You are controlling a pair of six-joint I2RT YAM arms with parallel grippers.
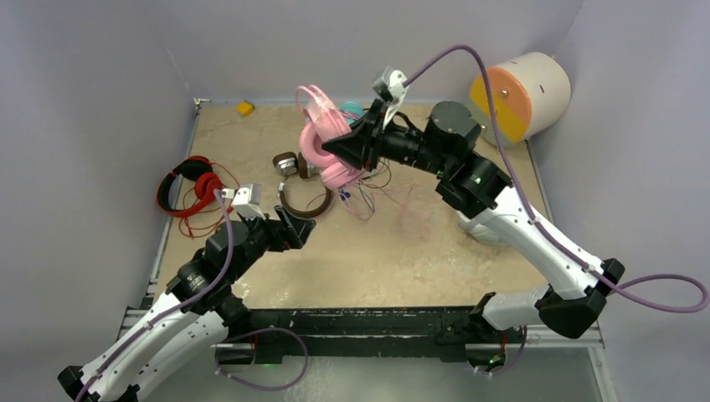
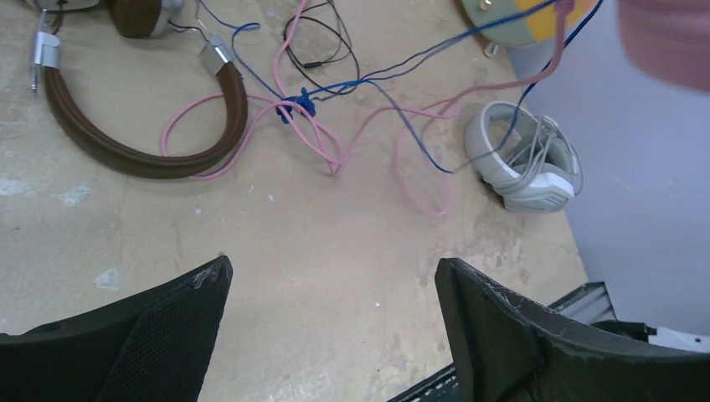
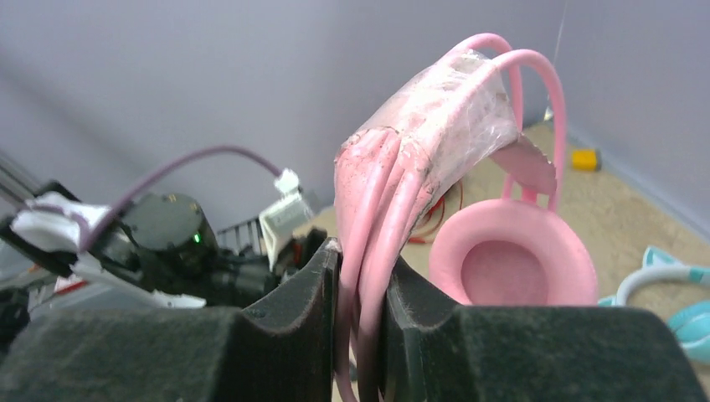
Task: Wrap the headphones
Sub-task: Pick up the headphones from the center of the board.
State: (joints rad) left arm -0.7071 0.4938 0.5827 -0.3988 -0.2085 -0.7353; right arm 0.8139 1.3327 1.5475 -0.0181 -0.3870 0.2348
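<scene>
My right gripper (image 1: 342,151) (image 3: 362,268) is shut on the headband of the pink headphones (image 1: 318,134) (image 3: 435,142) and holds them up above the table at the back. One pink ear cup (image 3: 511,264) faces the wrist camera. Their pink cable (image 2: 335,151) trails down to the table, tangled with a blue cord (image 2: 402,67). The brown headphones (image 1: 301,201) (image 2: 142,159) lie flat at the centre left. A grey-white pair (image 2: 527,159) rests near the right edge. Below the brown pair, my left gripper (image 1: 293,230) (image 2: 331,276) hovers open over bare table with nothing between its fingers.
Red headphones (image 1: 188,188) lie at the table's left edge. A teal pair (image 3: 670,285) sits behind the pink one. A yellow block (image 1: 244,107) is at the back left corner. A white and orange cylinder (image 1: 519,96) leans at the back right. A thin black cable (image 2: 322,42) loops near the tangle.
</scene>
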